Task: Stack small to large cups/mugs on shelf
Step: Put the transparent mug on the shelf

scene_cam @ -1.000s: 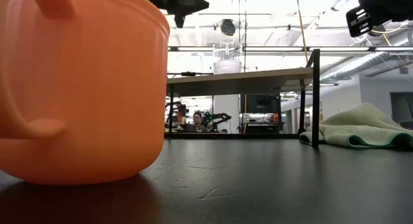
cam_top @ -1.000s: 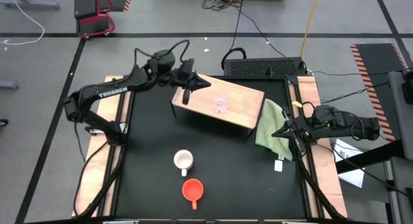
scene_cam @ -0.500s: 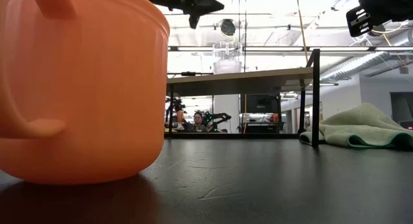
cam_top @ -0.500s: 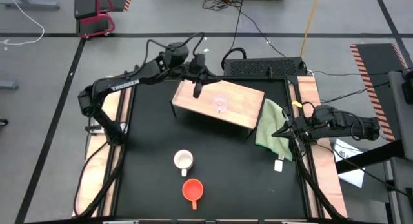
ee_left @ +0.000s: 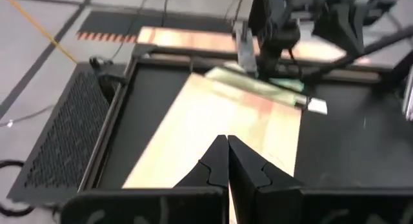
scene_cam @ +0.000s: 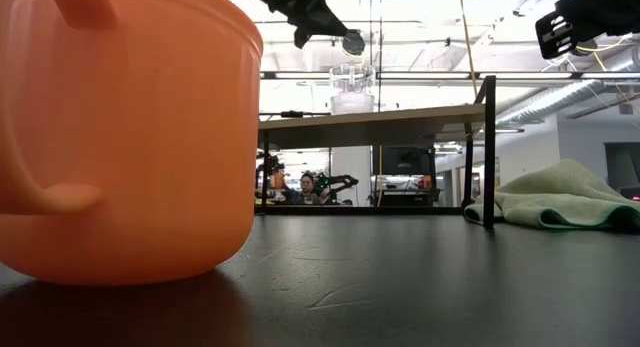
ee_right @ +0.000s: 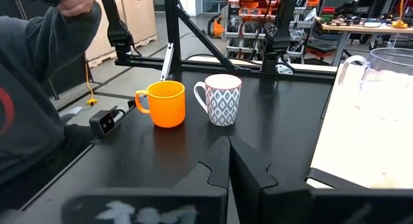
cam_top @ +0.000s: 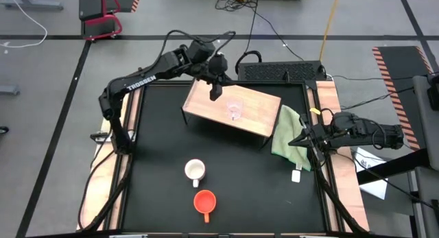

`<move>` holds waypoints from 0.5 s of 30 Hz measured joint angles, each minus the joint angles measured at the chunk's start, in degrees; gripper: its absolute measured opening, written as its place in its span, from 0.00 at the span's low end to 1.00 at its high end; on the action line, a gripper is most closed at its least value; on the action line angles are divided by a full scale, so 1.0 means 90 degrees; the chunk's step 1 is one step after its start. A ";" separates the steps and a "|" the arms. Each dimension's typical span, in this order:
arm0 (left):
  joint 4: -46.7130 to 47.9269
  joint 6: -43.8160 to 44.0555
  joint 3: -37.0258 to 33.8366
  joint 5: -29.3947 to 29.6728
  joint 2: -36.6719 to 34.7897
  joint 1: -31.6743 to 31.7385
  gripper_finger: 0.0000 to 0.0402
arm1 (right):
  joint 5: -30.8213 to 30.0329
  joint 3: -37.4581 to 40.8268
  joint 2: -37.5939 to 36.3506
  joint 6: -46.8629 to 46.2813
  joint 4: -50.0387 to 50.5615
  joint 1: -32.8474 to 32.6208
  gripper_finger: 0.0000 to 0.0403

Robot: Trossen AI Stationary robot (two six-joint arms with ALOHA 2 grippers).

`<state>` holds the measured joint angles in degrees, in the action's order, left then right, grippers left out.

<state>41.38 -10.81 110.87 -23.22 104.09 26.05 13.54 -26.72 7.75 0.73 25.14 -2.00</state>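
The clear cup (cam_top: 234,110) stands upright on the wooden shelf (cam_top: 257,104); it also shows in the low view (scene_cam: 352,90) and the right wrist view (ee_right: 387,75). The white patterned mug (cam_top: 195,171) and the orange mug (cam_top: 204,201) stand on the black table nearer the front, and both show in the right wrist view: the white mug (ee_right: 221,98) and the orange mug (ee_right: 164,103). My left gripper (cam_top: 216,94) is shut and empty, in the air above the shelf's far left part (ee_left: 219,121), left of the clear cup. My right gripper (cam_top: 296,140) is shut and empty at the table's right side.
A green cloth (cam_top: 288,132) lies on the table between the shelf and my right gripper. A small white tag (cam_top: 296,175) lies near the right edge. A person's sleeve (ee_right: 32,88) shows beyond the table's front edge. The orange mug (scene_cam: 120,137) fills the left of the low view.
My left arm has swung toward the table's far edge, and its gripper has gone toward the right, from the shelf's left end to above the board nearer the clear cup, tipping its fingers downward. The cups and my right arm have kept still.
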 joint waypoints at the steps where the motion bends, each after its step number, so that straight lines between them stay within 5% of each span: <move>1: 0.0207 -0.0056 0.0155 0.0084 0.0069 -0.0041 0.00 | 0.0000 0.0000 0.0000 -0.0001 -0.0001 0.0000 0.00; 15: 0.2234 -0.0916 0.1448 0.0828 0.0865 -0.0499 0.00 | 0.0002 0.0000 0.0005 -0.0005 -0.0006 0.0000 0.00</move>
<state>61.49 -19.05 123.90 -15.76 111.88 21.56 13.56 -26.72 7.79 0.69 25.08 -2.00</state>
